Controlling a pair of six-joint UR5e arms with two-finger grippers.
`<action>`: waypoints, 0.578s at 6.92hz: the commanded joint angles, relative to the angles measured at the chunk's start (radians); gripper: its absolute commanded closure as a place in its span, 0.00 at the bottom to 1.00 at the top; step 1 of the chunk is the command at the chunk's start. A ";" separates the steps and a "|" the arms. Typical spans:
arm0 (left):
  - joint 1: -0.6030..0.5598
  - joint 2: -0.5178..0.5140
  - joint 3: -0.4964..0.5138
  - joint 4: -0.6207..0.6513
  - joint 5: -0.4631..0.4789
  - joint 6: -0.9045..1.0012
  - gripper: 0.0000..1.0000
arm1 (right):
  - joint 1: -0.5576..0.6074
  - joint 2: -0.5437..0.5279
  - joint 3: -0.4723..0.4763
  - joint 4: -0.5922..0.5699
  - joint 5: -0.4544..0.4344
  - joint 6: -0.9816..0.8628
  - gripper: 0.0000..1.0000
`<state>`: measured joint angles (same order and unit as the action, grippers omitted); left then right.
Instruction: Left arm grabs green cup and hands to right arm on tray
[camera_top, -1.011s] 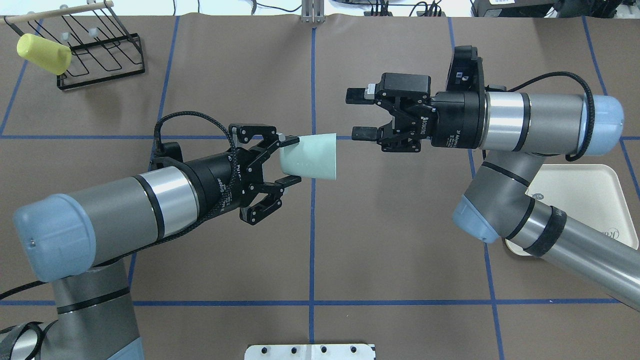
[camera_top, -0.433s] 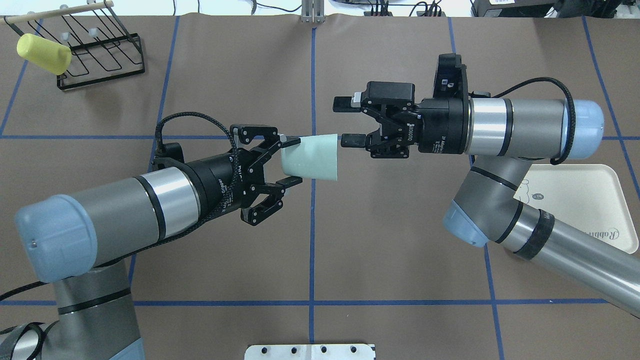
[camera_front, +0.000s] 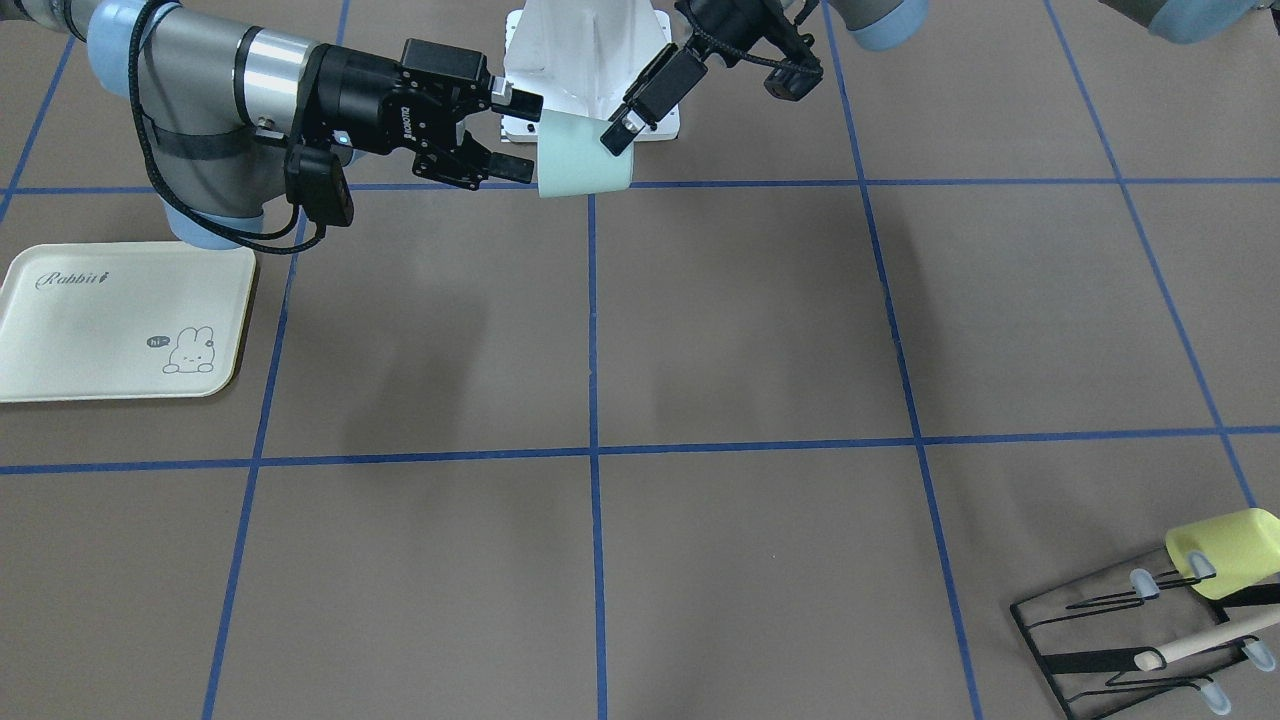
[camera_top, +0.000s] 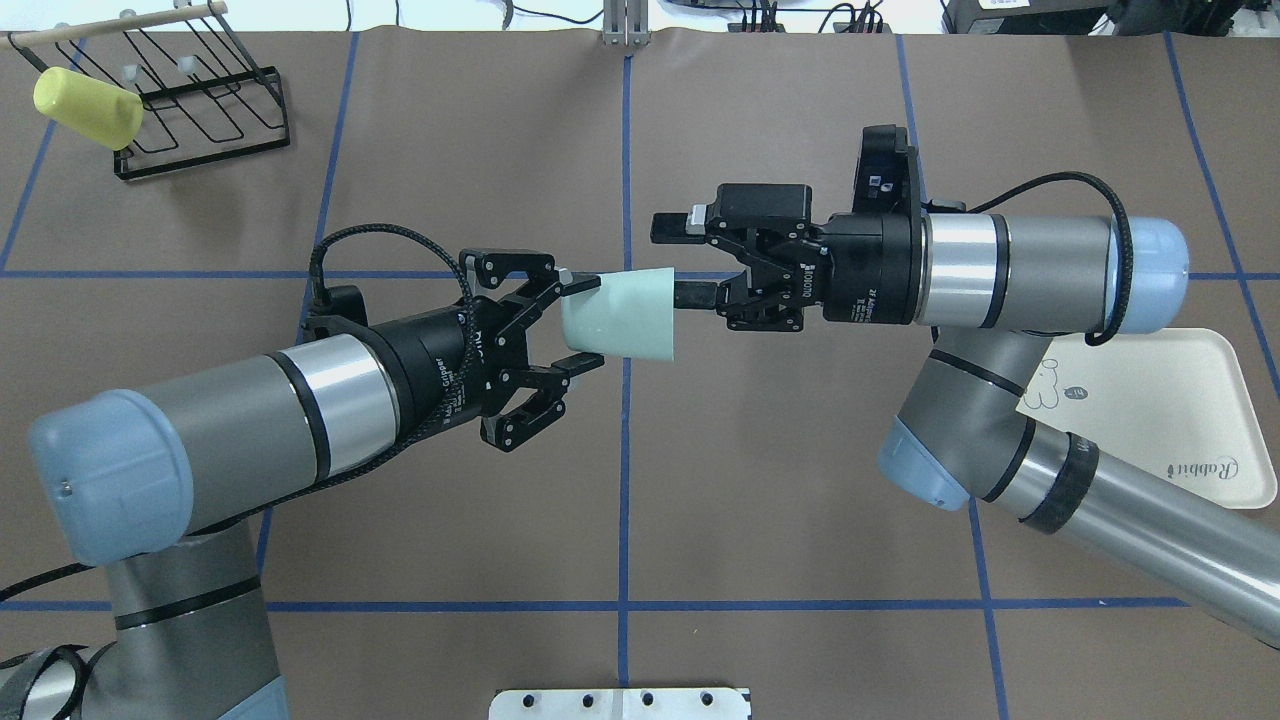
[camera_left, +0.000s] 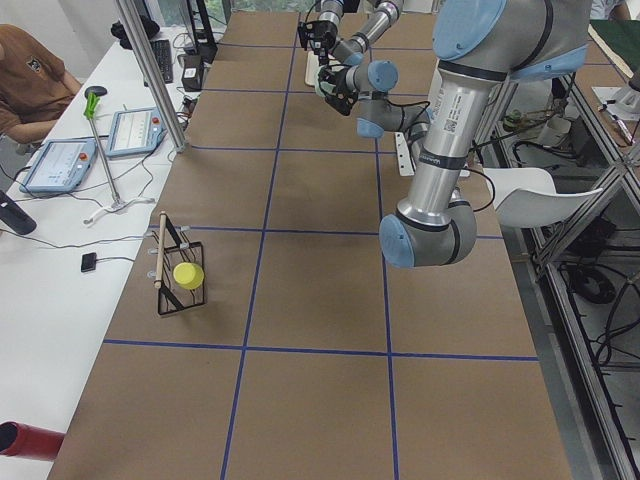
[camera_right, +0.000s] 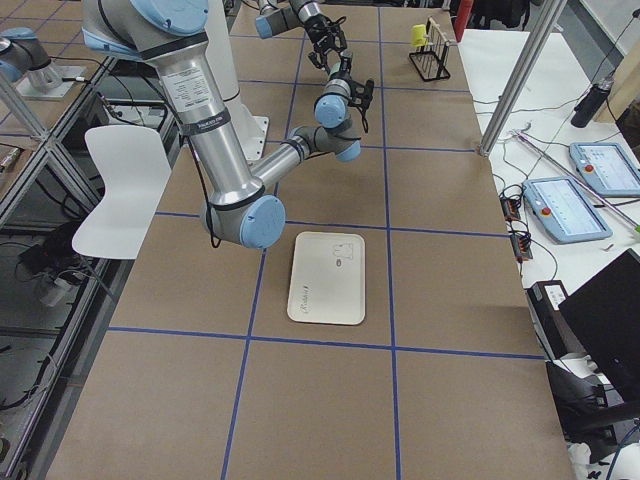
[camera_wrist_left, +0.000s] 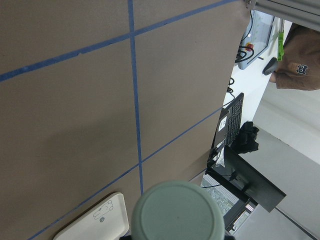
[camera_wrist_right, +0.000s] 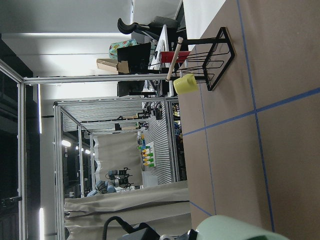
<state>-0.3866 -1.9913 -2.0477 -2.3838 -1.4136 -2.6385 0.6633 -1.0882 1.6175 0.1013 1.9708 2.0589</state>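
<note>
- Mint-green matte plastic: the green cup (camera_top: 620, 315) lies on its side in mid-air over the middle of the table (camera_top: 760, 480). The left gripper (camera_top: 582, 323) is clamped on its narrow base end, one finger on each side.
- The grip sits far back on the cup, probably so the wide mouth end is left free for the other arm.
- The right gripper (camera_top: 667, 259) faces the mouth head-on with its jaws apart and nothing between them. One fingertip is at the rim; touching or just short, cannot tell.
- Judgement: this is the hand-over approach. The right must close on the free end before the left lets go, or the cup drops.
- The tray (camera_top: 1180, 400) is well apart on the receiver's side, partly under the right arm.
- A yellow-green cup (camera_top: 88, 105) hangs on the wire rack (camera_top: 200, 110) in the far corner, not involved.
</note>
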 joint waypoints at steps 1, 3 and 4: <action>0.002 0.002 0.000 0.000 0.001 0.000 1.00 | -0.002 0.001 0.001 0.000 -0.001 0.000 0.18; 0.002 0.002 0.000 0.000 0.001 0.002 1.00 | -0.007 0.001 -0.001 0.000 -0.001 0.000 0.37; 0.002 0.003 0.001 0.000 0.001 0.002 1.00 | -0.010 0.001 -0.005 0.000 -0.004 0.000 0.41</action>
<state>-0.3851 -1.9892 -2.0476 -2.3838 -1.4128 -2.6371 0.6566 -1.0876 1.6157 0.1012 1.9689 2.0586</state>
